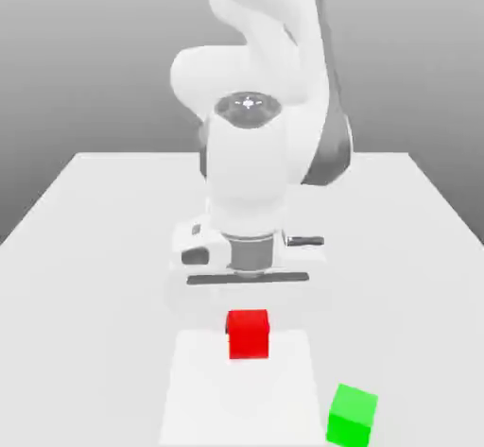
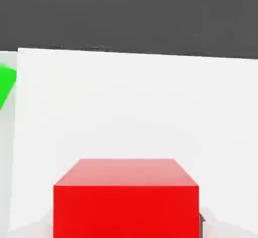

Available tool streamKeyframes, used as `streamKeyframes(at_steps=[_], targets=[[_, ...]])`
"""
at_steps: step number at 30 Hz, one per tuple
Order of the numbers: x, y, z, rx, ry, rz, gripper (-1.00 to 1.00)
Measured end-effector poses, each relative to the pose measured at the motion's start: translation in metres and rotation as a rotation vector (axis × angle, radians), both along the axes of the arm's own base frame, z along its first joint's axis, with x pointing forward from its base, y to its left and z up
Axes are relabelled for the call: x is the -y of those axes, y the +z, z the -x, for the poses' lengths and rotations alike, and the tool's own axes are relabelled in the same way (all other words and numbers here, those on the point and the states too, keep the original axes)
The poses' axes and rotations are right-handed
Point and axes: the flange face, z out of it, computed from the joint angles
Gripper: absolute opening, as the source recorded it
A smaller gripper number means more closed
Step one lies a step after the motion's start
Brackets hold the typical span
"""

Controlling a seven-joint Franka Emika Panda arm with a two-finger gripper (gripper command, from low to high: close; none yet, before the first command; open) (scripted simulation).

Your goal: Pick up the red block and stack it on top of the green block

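Observation:
The red block (image 1: 248, 334) is held between my gripper's fingers above a lighter white patch on the table, near the middle of the exterior view. My gripper (image 1: 248, 296) hangs straight down directly over it, the hand just above the block's top. In the hand view the red block (image 2: 126, 199) looms very close and centred under the hand. The green block (image 1: 353, 415) stands on the table nearer the camera and toward the exterior view's right, apart from the red one. A sliver of the green block (image 2: 6, 83) shows at the edge of the hand view.
A pale rectangular patch (image 1: 236, 398) marks the white table (image 1: 85, 247) under and in front of the red block. The arm's white body (image 1: 250, 152) rises behind the hand. The table's edges show at both sides and at the back.

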Motion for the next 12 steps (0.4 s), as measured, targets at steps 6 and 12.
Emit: streamKeyframes(at_steps=[6, 12], targets=[[-0.078, 0.000, -0.036, 0.001, 0.024, 0.002, -1.00], [-0.081, -0.038, -0.037, 0.001, 0.025, 0.003, 1.00]])
